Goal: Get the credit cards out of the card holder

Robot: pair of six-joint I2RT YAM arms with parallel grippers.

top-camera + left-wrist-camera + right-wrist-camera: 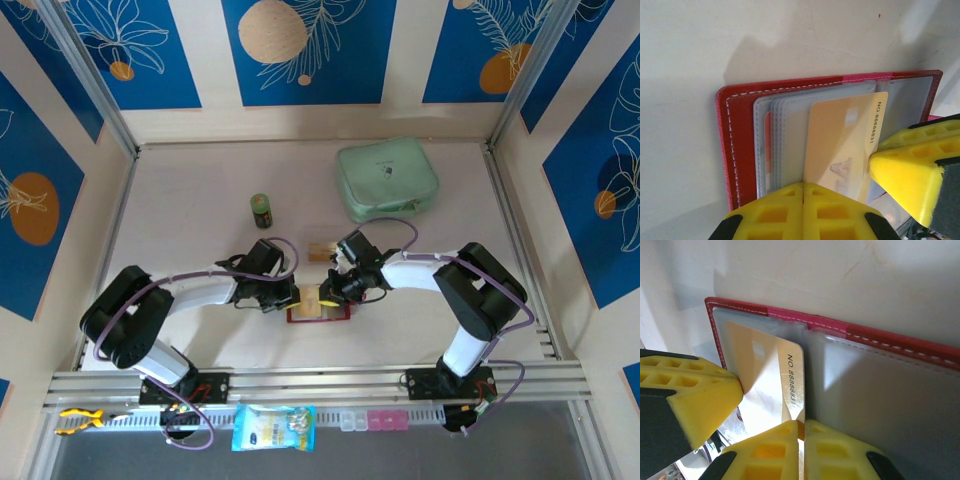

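From above, the holder (318, 316) lies open on the surface (200, 180) at its near edge, with the left claw (294, 297) and right claw (336, 291) meeting over it. At the left wrist, the left claw's fingers are pressed together, empty, against the clear sleeves (785, 140). At the right wrist, the right claw pinches the edge of a gold card (765, 385), which is partly out of its sleeve.

Pale wooden walls (402, 60) carry blue leaf-patterned panels (340, 80) around a light tabletop (190, 200), seemingly evenly lit.
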